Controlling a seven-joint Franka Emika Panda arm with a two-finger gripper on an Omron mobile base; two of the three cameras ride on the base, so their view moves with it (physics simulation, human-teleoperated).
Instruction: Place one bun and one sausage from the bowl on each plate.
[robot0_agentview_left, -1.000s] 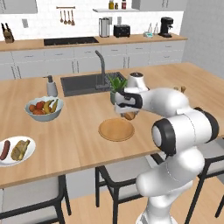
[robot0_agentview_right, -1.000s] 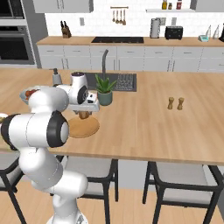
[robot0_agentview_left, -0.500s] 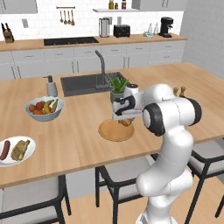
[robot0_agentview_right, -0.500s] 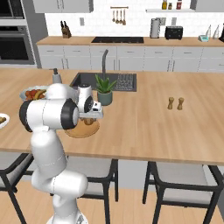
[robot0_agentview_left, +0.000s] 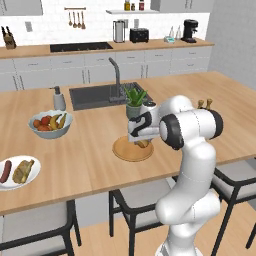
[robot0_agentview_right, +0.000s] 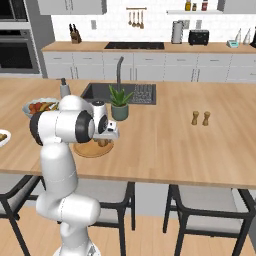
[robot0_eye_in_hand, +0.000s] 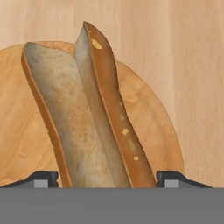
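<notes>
A split-open bun (robot0_eye_in_hand: 87, 118) lies lengthwise between my fingertips (robot0_eye_in_hand: 43, 178), and my gripper (robot0_eye_in_hand: 107, 177) is shut on it. It hangs just over the tan wooden plate (robot0_eye_in_hand: 148, 118), whose disc lies right under it. From the base, the gripper (robot0_agentview_left: 142, 141) sits low over that plate (robot0_agentview_left: 122, 151) near the counter's front edge, also seen as the gripper (robot0_agentview_right: 104, 142) above the plate (robot0_agentview_right: 86, 151). Far left, the white plate (robot0_agentview_left: 36, 175) carries a sausage (robot0_agentview_left: 5, 171) and a second bun (robot0_agentview_left: 23, 171). The bowl is in view.
A pale-blue fruit bowl (robot0_agentview_left: 50, 125) stands left of the sink (robot0_agentview_left: 95, 95). A potted plant (robot0_agentview_left: 134, 100) is just behind the gripper, a soap bottle (robot0_agentview_left: 59, 99) by the sink. Salt and pepper shakers (robot0_agentview_right: 200, 118) stand to the right. Stools sit under the counter edge.
The gripper has come down with the bun, closer to the wooden plate, and the arm's elbow has swung up over it. The dishes have not moved.
</notes>
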